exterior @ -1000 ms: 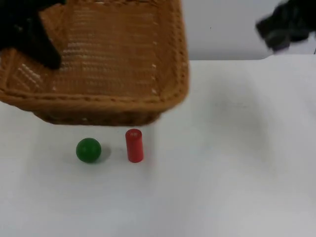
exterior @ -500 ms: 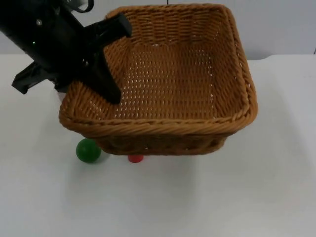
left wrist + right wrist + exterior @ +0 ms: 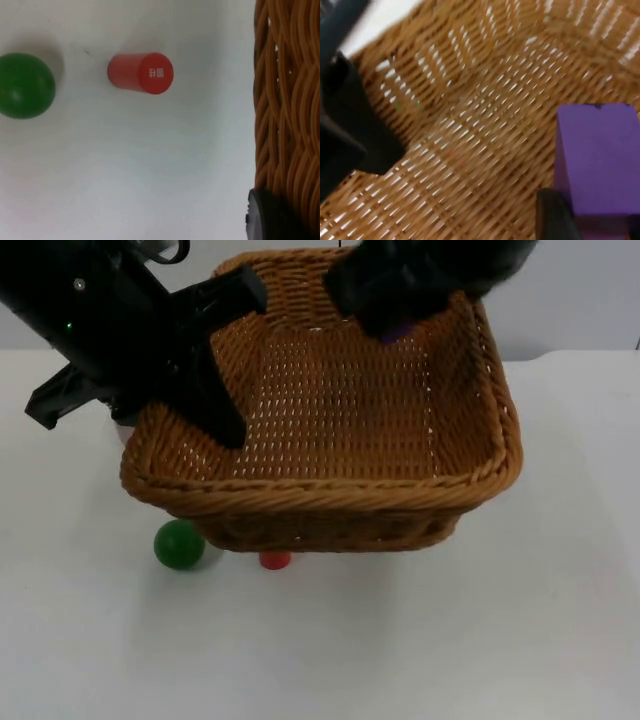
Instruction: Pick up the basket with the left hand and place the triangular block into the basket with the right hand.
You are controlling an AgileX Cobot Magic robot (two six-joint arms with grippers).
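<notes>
In the top view, the square brown wicker basket (image 3: 330,410) is held raised above the white table top (image 3: 520,640), tilted so that its woven floor is seen. The left gripper (image 3: 215,390) is clamped on the basket's left rim, one finger lying inside the wall and the arm slanting down from the upper left. The right gripper (image 3: 395,310) is positioned over the basket's far rim, its arm entering from the upper right, and a small patch of the purple triangular block (image 3: 400,332) is seen beneath it. A green ball (image 3: 179,544) and a red cylinder (image 3: 274,560) are seen on the table in front of the basket, the cylinder largely hidden under the near wall. In the left wrist view, the ball (image 3: 22,85) and the cylinder (image 3: 141,73) lie apart on the table, beside the wicker rim (image 3: 287,100). In the right wrist view, the block (image 3: 597,160) is gripped between the right gripper's fingers, above the basket's woven floor (image 3: 470,125).
</notes>
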